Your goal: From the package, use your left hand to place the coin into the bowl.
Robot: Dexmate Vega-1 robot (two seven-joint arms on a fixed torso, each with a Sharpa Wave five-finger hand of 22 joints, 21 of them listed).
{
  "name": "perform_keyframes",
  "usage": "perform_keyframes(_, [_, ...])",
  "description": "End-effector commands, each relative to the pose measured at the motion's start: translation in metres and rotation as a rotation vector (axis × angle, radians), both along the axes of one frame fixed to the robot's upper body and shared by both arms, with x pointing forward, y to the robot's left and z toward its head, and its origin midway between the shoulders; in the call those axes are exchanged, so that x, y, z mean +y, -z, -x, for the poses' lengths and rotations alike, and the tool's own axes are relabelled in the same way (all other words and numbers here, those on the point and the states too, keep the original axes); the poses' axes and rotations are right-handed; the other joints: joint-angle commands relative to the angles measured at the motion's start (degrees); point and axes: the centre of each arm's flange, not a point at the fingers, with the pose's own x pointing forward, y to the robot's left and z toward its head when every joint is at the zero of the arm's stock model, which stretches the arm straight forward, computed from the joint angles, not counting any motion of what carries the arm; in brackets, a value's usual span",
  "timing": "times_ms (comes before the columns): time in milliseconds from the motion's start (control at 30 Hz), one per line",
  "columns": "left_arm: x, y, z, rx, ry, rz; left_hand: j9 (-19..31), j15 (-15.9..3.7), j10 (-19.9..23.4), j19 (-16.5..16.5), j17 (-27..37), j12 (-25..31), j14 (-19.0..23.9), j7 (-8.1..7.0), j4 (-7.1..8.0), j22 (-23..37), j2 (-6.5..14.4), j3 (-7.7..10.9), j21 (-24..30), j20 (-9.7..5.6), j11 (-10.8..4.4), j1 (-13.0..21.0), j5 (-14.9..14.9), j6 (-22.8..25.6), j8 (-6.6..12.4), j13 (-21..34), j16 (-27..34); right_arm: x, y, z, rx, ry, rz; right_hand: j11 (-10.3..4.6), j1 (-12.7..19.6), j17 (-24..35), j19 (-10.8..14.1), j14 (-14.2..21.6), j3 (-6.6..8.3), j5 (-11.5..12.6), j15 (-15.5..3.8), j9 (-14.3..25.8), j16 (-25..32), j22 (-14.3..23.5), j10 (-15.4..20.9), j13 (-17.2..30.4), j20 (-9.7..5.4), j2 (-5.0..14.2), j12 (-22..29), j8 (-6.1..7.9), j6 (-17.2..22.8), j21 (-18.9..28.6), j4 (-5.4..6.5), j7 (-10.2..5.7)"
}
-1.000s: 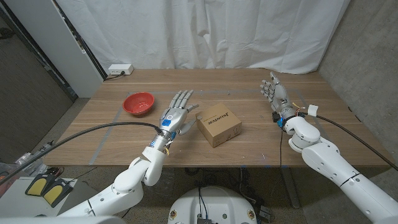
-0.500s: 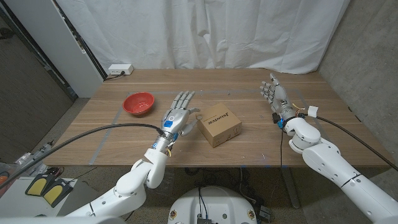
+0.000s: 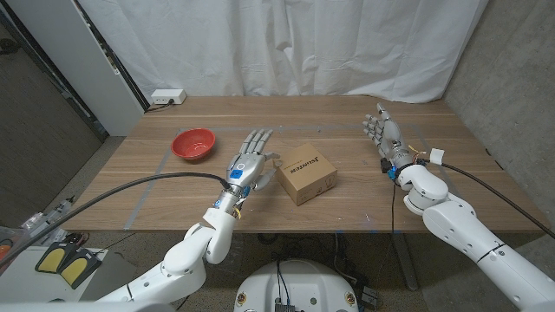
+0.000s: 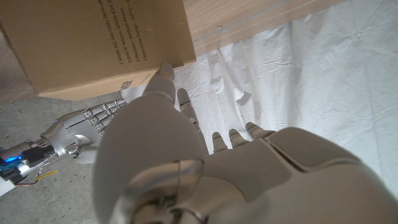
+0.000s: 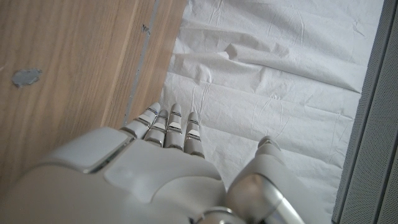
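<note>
A closed brown cardboard package (image 3: 305,172) with dark print sits near the table's middle. My left hand (image 3: 248,159) hovers just left of it, fingers stretched out and apart, holding nothing; its thumb reaches toward the box's side. In the left wrist view the package (image 4: 93,43) lies close to my thumb tip (image 4: 165,70). A red bowl (image 3: 193,143) stands farther left on the table. My right hand (image 3: 382,132) stands with fingers up at the right, empty. The coin is hidden.
The wooden table (image 3: 347,208) carries faint tape lines at its left and far side. A white power strip (image 3: 166,97) lies at the far left corner. White curtains hang behind. A cable runs over the table's left front edge.
My left hand has crept slightly right, nearer the package. The right hand and the bowl have stayed put.
</note>
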Motion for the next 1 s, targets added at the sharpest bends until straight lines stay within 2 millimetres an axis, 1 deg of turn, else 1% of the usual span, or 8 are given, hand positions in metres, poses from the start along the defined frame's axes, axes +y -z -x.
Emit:
perform_keyframes(33, [-0.0002, -0.0002, -0.0039, -0.003, -0.007, -0.003, 0.27, 0.33, 0.07, -2.89, 0.19, 0.16, -2.71, 0.36, -0.22, 0.15, 0.08, 0.0, 0.47, 0.67, 0.17, 0.82, -0.16, 0.45, 0.12, 0.16, 0.07, -0.0031, 0.0026, 0.0001, 0.0, 0.003, -0.011, -0.1, 0.12, 0.12, -0.11, 0.36, -0.02, 0.0, 0.33, 0.15, 0.03, 0.19, 0.24, 0.18, -0.5, 0.37, -0.23, -0.16, 0.45, 0.01, -0.19, 0.05])
perform_keyframes(167, [0.001, 0.0003, -0.0065, 0.001, -0.009, -0.005, 0.41, 0.43, 0.37, -2.8, 0.2, 0.25, -2.53, 0.7, -0.18, 0.16, 0.32, 0.02, 0.52, 0.87, 0.05, 0.9, -0.21, 0.84, 0.34, 0.17, 0.13, -0.0036, 0.0031, 0.0002, -0.002, 0.005, -0.016, -0.14, 0.12, 0.12, -0.15, 0.32, -0.03, 0.0, 0.36, 0.15, 0.02, 0.19, 0.2, 0.18, -0.45, 0.38, -0.25, -0.17, 0.44, -0.01, -0.19, 0.07])
perform_keyframes(267, [0.0019, 0.0004, -0.0079, 0.005, -0.009, -0.008, 0.49, 0.24, 0.61, -2.76, 0.2, 0.32, -2.36, 0.49, -0.19, 0.16, 0.42, 0.02, 0.53, 0.81, 0.03, 1.0, -0.24, 1.08, 0.47, 0.17, 0.17, -0.0036, 0.0032, 0.0002, -0.003, 0.005, -0.018, -0.13, 0.12, 0.12, -0.15, 0.33, -0.04, 0.0, 0.36, 0.15, 0.02, 0.19, 0.2, 0.18, -0.45, 0.39, -0.26, -0.16, 0.46, 0.0, -0.19, 0.07])
perform_keyframes(667, [0.0037, -0.0021, -0.0078, 0.007, 0.014, -0.003, 0.74, 0.12, 0.96, -2.51, 0.19, 0.36, -2.05, 0.61, -0.21, 0.16, 0.67, -0.02, 0.63, 0.88, 0.16, 1.23, -0.36, 1.95, 0.94, 0.17, 0.2, -0.0024, 0.0026, -0.0006, -0.008, 0.008, -0.026, -0.09, 0.08, 0.12, -0.2, 0.33, -0.08, -0.01, 0.38, 0.15, 0.02, 0.19, 0.25, 0.18, -0.37, 0.42, -0.25, -0.15, 0.5, -0.02, -0.18, 0.06])
perform_keyframes(833, [0.005, -0.0017, -0.0094, 0.008, 0.015, -0.002, 0.92, 0.06, 1.32, -2.3, 0.19, 0.43, -1.72, 0.32, -0.25, 0.16, 0.69, -0.1, 0.7, 0.95, -0.05, 1.37, -0.43, 3.03, 1.48, 0.17, 0.26, -0.0012, 0.0025, -0.0003, -0.009, 0.008, -0.026, -0.06, 0.07, 0.13, -0.2, 0.35, -0.1, -0.01, 0.44, 0.15, 0.03, 0.19, 0.29, 0.18, -0.39, 0.43, -0.24, -0.16, 0.47, -0.01, -0.17, 0.04])
perform_keyframes(933, [0.0053, 0.0, -0.0115, 0.01, 0.016, -0.006, 1.06, -0.04, 1.62, -1.99, 0.17, 0.49, -1.4, 0.83, -0.33, 0.16, 0.71, -0.13, 0.8, 1.11, 0.03, 1.55, -0.45, 4.16, 2.03, 0.17, 0.31, -0.0007, 0.0018, 0.0002, -0.01, 0.008, -0.024, -0.13, 0.06, 0.13, -0.21, 0.35, -0.11, -0.01, 0.42, 0.15, 0.03, 0.19, 0.27, 0.18, -0.38, 0.43, -0.25, -0.17, 0.44, -0.01, -0.17, 0.07])
perform_keyframes(1000, [0.0056, 0.0008, -0.013, 0.017, 0.013, -0.01, 1.1, 0.02, 1.73, -1.89, 0.16, 0.51, -1.37, 0.73, -0.38, 0.16, 0.78, -0.09, 0.83, 1.15, 0.01, 1.7, -0.44, 4.1, 2.04, 0.17, 0.3, -0.0003, 0.0018, 0.0004, -0.012, 0.008, -0.025, -0.05, 0.05, 0.13, -0.21, 0.39, -0.12, -0.01, 0.4, 0.15, 0.04, 0.19, 0.29, 0.18, -0.37, 0.43, -0.24, -0.17, 0.45, -0.01, -0.17, 0.06])
